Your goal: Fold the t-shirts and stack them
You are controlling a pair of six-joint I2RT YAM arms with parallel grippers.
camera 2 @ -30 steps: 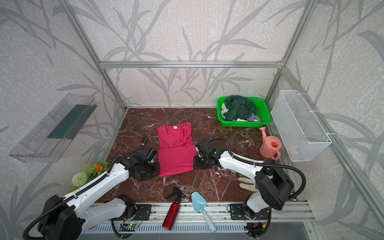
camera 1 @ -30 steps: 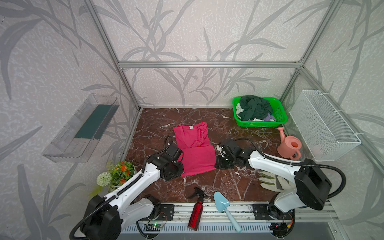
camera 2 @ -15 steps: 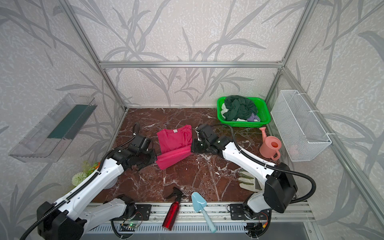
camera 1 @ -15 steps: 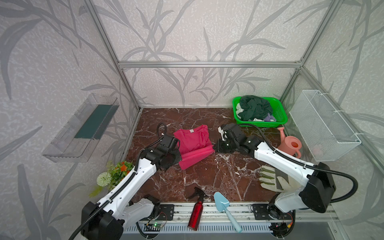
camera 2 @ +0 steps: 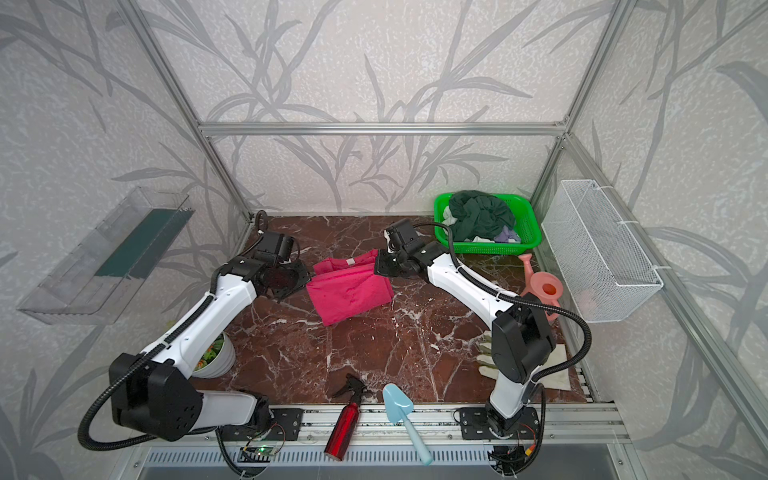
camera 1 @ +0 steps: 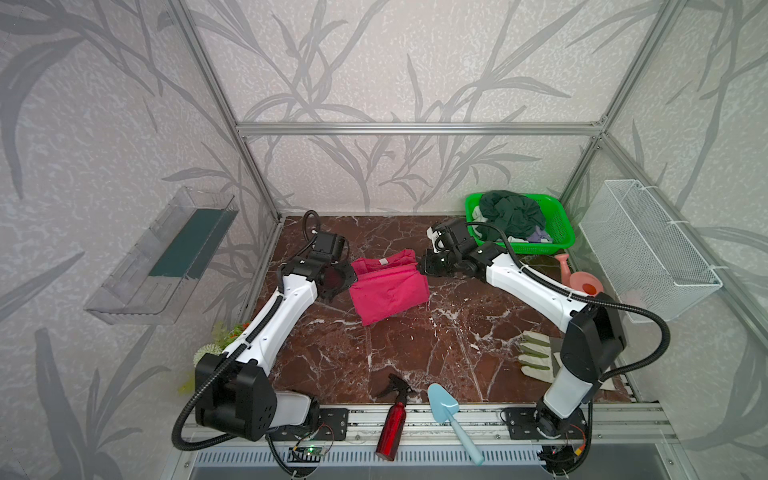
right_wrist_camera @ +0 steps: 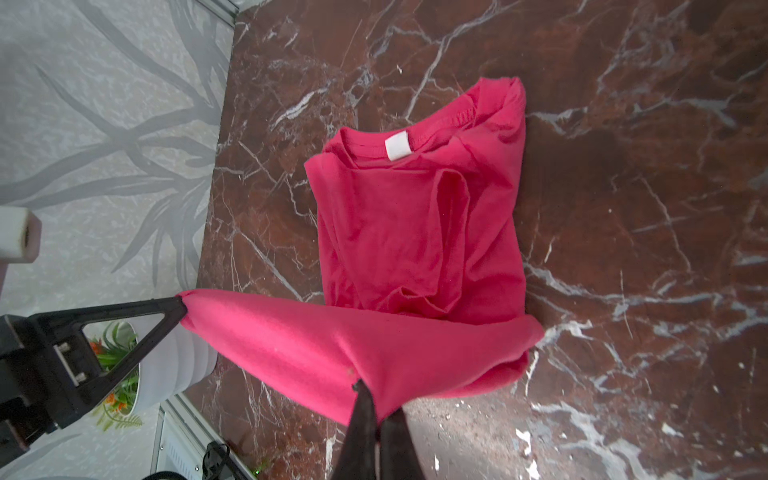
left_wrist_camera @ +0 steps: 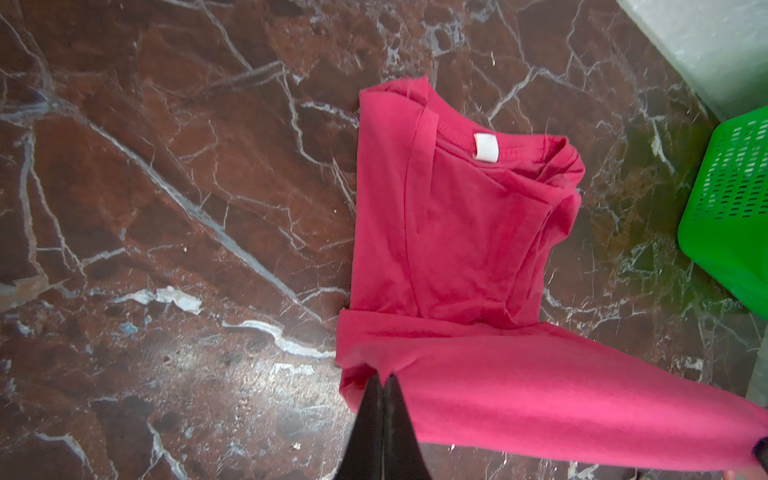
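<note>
Pink t-shirt (camera 1: 388,286): one, clamped by left gripper (left_wrist_camera: 383,376) and right gripper (right_wrist_camera: 365,385).

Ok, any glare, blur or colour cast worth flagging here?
Left wrist view: soft glare on the brown marble tabletop, green tint beside the green plastic basket; right wrist view: dark shadow beside the bright pink t-shirt; both top views: sharp, evenly lit.

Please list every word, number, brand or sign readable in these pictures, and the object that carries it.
None can be read.
The white neck label on the pink t-shirt looks blank in both wrist views.
The red spray bottle shows no lettering in the top views.
</note>
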